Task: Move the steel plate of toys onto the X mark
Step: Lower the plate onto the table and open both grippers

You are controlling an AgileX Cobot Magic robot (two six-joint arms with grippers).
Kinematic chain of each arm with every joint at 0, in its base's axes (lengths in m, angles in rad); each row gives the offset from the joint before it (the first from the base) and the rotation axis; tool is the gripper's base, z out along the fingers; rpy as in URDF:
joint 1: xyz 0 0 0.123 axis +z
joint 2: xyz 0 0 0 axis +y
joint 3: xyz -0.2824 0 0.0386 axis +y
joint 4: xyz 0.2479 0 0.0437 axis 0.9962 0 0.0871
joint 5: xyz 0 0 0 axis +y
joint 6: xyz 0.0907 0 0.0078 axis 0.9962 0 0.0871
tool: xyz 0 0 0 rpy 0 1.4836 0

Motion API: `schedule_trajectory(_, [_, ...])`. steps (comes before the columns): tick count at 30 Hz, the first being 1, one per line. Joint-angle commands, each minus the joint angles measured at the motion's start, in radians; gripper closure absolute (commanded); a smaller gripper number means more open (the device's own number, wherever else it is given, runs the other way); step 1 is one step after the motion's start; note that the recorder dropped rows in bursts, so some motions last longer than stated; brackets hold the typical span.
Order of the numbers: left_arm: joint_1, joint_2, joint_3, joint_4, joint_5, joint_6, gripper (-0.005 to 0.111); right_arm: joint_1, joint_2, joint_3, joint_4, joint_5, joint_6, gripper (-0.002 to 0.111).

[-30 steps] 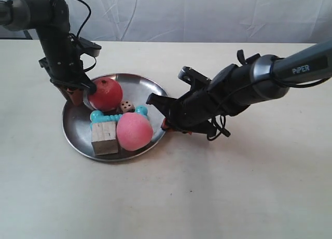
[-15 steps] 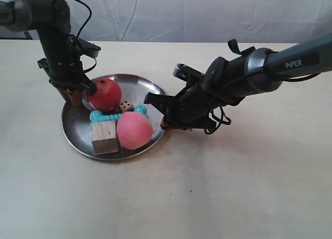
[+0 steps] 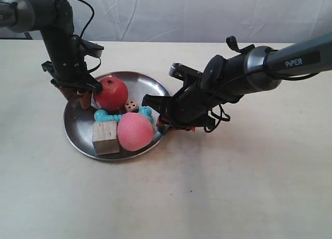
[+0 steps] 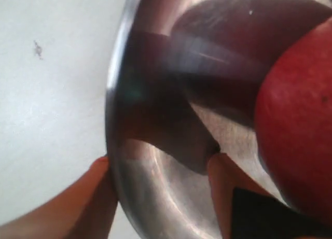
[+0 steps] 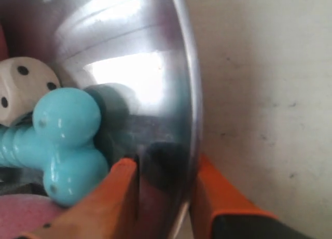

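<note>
Between your left gripper's [image 4: 161, 190] fingers runs the rim of the steel plate [image 4: 122, 94]. The outer finger [image 4: 78, 208] touches the rim's outside edge and the inner finger [image 4: 225, 179] sits on the sloped wall. That reads as open around the rim, not gripping it. The apple [image 4: 295, 114] is just beside the inner finger, on the side away from the rim. I can't tell whether they touch.

Your right gripper [image 5: 166, 197] straddles the opposite rim the same way. Its inner finger [image 5: 111, 197] is on the plate wall and its outer finger [image 5: 218, 197] is against the outside of the rim, over the tabletop [image 5: 259, 68]. It is not clamped on the plate either. The knobbed end of the turquoise bone [image 5: 67, 140] is just beside the inner finger, and the die [image 5: 21, 88] is right behind that knob.

The exterior view agrees. The left gripper [image 3: 80, 96] is on the rim by the apple [image 3: 110, 93], and the right gripper [image 3: 165, 124] is on the rim across the plate [image 3: 78, 127]. The peach [image 3: 135, 131] is near the right fingers and touches the bone [image 3: 104, 115]. The wooden cube [image 3: 105, 137] is against the peach on the side away from those fingers. The die [image 3: 132, 104] lies between the apple and the peach.

I can't tell whether the plate is off the table. A dark speck [image 3: 191, 191] sits on the tabletop well apart from the right fingers, outside the plate, and is too small to make out its shape.
</note>
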Motion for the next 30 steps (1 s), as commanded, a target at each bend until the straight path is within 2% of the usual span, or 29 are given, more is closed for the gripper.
schedule_trajectory(1, [-0.051,0.001,-0.002,-0.204,0.037,-0.015,0.052,0.029,0.002,-0.015,0.023,0.037,-0.013,0.077])
schedule_trajectory(9, [-0.02,-0.013,-0.002,-0.208,0.037,-0.022,0.051,0.029,0.001,-0.015,0.026,0.043,-0.008,0.077])
schedule_trajectory(17, [0.025,-0.051,-0.002,-0.21,0.037,-0.024,0.051,-0.041,0.001,-0.015,0.031,0.108,-0.006,0.077])
schedule_trajectory(22, [0.027,-0.049,-0.002,-0.205,0.037,-0.026,0.051,-0.053,0.001,-0.015,0.027,0.125,-0.006,0.077])
schedule_trajectory(27, [0.027,-0.049,-0.002,-0.15,0.037,-0.077,0.051,-0.053,0.001,-0.015,0.027,0.127,-0.006,0.061])
schedule_trajectory(30, [0.027,-0.049,-0.002,-0.088,0.037,-0.127,0.051,-0.053,0.001,-0.015,0.027,0.127,-0.006,0.06])
